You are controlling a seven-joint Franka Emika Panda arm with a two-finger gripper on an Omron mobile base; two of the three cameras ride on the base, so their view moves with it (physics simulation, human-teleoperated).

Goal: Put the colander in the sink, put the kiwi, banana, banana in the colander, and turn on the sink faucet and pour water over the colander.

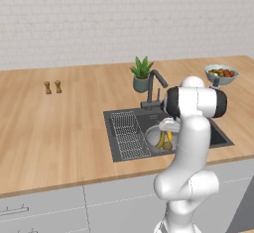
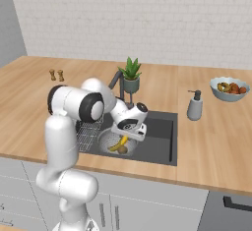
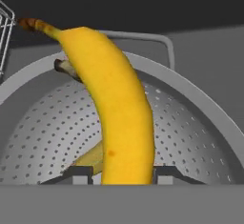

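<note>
The wooden bench [image 1: 59, 128] carries two small brown shakers [image 1: 52, 87] at its far left, a potted plant [image 1: 141, 73] behind the recessed sink [image 1: 218, 137], a grey soap dispenser [image 2: 195, 105] right of the sink, and a pale-blue fruit bowl [image 2: 229, 89] farther right.

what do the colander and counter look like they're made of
Colander: probably metal, matte grey, with rows of punched holes and a thin rolled rim. Counter: looks like wood, light brown with faint plank lines, though it could be laminate.

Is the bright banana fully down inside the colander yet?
Not fully: the bright banana stands between the gripper fingertips, its stem poking over the colander rim.
</note>
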